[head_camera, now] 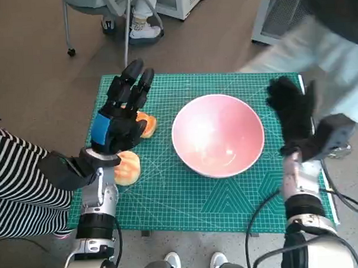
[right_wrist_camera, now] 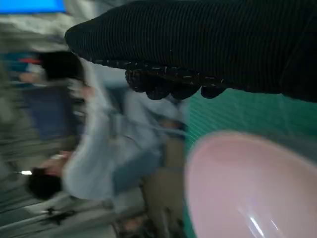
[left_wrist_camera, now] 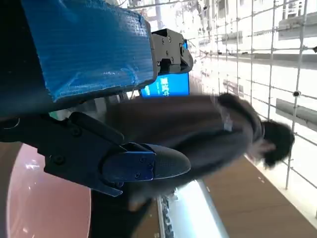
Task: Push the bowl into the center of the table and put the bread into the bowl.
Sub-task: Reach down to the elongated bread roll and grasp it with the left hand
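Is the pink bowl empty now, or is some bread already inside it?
Empty. The head view shows only bare pink inside the bowl; both pieces of bread lie on the green mat beside the left hand.

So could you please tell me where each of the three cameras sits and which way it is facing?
Head view: from the robot's head, steeply down on the green mat, pink bowl, bread; left hand and right hand show.
Left wrist view: behind the left hand's blue tape, facing a person.
Right wrist view: behind the glove, over the mat.
All three share the bowl.
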`<action>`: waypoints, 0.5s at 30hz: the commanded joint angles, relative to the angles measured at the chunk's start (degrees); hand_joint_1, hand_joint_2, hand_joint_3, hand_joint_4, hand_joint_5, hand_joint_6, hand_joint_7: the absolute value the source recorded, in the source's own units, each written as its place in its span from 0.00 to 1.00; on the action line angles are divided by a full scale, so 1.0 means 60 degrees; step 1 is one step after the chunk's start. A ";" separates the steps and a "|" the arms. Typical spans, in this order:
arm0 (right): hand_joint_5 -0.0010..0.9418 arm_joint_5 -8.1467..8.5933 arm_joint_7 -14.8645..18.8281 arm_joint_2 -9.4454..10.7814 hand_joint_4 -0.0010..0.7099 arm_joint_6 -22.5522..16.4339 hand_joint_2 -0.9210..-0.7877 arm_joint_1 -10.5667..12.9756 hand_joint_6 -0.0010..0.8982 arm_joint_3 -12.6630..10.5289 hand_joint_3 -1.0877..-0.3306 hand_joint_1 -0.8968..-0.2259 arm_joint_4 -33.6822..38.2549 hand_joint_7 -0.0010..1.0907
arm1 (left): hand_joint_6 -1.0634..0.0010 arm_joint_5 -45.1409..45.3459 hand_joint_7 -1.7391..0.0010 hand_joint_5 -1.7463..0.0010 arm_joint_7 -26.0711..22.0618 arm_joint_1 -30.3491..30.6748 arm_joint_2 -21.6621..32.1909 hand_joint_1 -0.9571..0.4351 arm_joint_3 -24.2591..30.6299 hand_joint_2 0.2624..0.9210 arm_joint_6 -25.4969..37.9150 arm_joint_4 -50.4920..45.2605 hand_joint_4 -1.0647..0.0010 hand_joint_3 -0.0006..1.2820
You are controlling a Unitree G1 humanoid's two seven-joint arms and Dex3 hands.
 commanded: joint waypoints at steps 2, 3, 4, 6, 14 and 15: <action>0.00 -0.0020 0.0304 0.0025 0.19 -0.0710 0.00 0.0707 0.18 0.0210 0.27 0.44 -0.1324 0.13 | 0.93 0.0012 0.82 1.00 0.0021 -0.0208 -0.0058 0.20 -0.0132 1.00 0.0174 -0.0132 0.92 0.30; 0.00 0.0040 0.0442 0.0046 0.19 -0.0826 0.00 0.0830 0.18 0.0257 0.29 0.43 -0.1714 0.13 | 0.93 0.0020 0.82 1.00 0.0035 -0.0226 -0.0075 0.20 -0.0164 1.00 0.0217 -0.0182 0.92 0.30; 0.00 0.0087 0.0537 0.0062 0.19 -0.0894 0.00 0.0924 0.18 0.0293 0.29 0.42 -0.2000 0.13 | 0.93 0.0026 0.82 1.00 0.0046 -0.0237 -0.0086 0.20 -0.0188 1.00 0.0248 -0.0218 0.92 0.30; 0.00 0.0142 0.0615 0.0082 0.18 -0.0897 0.00 0.1045 0.19 0.0336 0.31 0.41 -0.2326 0.14 | 0.93 0.0028 0.82 1.00 0.0060 -0.0241 -0.0093 0.20 -0.0213 1.00 0.0283 -0.0259 0.92 0.30; 0.00 0.0186 0.0567 0.0099 0.18 -0.0673 0.00 0.1228 0.19 0.0416 0.32 0.40 -0.2728 0.14 | 0.94 0.0017 0.82 1.00 0.0095 -0.0220 -0.0078 0.20 -0.0244 1.00 0.0330 -0.0314 0.92 0.30; 0.00 0.0188 0.0561 0.0099 0.18 -0.0658 0.00 0.1238 0.19 0.0422 0.33 0.40 -0.2751 0.14 | 0.94 0.0017 0.82 1.00 0.0096 -0.0219 -0.0078 0.20 -0.0244 1.00 0.0332 -0.0316 0.92 0.30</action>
